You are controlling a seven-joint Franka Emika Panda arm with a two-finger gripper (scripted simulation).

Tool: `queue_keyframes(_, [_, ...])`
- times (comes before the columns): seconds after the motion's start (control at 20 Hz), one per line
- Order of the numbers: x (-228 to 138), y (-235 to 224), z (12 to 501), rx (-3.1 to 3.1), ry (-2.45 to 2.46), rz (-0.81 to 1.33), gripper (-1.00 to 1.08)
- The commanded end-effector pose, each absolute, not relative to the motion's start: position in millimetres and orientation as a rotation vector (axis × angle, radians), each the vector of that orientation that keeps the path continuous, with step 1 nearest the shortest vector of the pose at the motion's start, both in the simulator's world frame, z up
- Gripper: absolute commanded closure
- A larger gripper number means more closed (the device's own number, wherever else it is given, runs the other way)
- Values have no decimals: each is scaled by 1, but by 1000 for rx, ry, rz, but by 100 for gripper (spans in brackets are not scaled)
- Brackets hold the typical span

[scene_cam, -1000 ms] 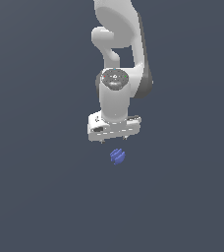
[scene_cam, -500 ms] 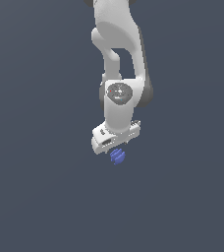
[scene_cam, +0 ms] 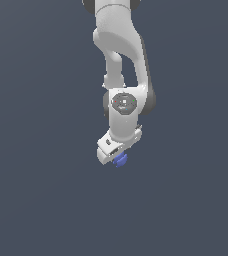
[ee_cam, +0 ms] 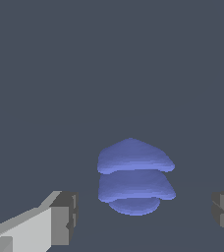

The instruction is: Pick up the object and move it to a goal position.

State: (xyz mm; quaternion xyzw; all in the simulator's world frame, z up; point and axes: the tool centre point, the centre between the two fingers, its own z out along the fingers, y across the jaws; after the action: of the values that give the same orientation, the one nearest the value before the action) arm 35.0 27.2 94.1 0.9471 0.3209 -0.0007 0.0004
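Note:
The object (scene_cam: 120,160) is a small blue-violet faceted lump on the dark grey floor. In the exterior view the white arm's hand covers a little of its upper part, but most of it shows. In the wrist view the object (ee_cam: 133,179) lies between the two fingers (ee_cam: 60,216), with a clear gap on each side. My gripper (ee_cam: 143,211) is open and straddles the lump without touching it. In the exterior view the gripper (scene_cam: 115,156) is low, down at the object.
The flat dark grey floor (scene_cam: 46,200) fills the scene on all sides. The white arm (scene_cam: 121,55) comes down from the top of the exterior view.
The arm has come down and tilted. The hand, above the object a second ago, now sits over it and hides a small part of it. The object has not moved.

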Motion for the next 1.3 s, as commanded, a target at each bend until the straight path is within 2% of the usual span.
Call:
queue_keyframes(0.0, [36, 28, 92, 2963, 1044, -1, -92])
queue_keyframes(0.4, [36, 29, 87, 2959, 1057, -1, -92])
queue_keyframes(0.85, [35, 29, 46, 2956, 1063, 0, -92])
queue_keyframes(1.1, [37, 29, 40, 2956, 1063, 0, -92])
queue_keyframes(1.15, [37, 29, 40, 2956, 1063, 0, 108])
queue_keyframes(1.25, [37, 29, 40, 2956, 1063, 0, 108])
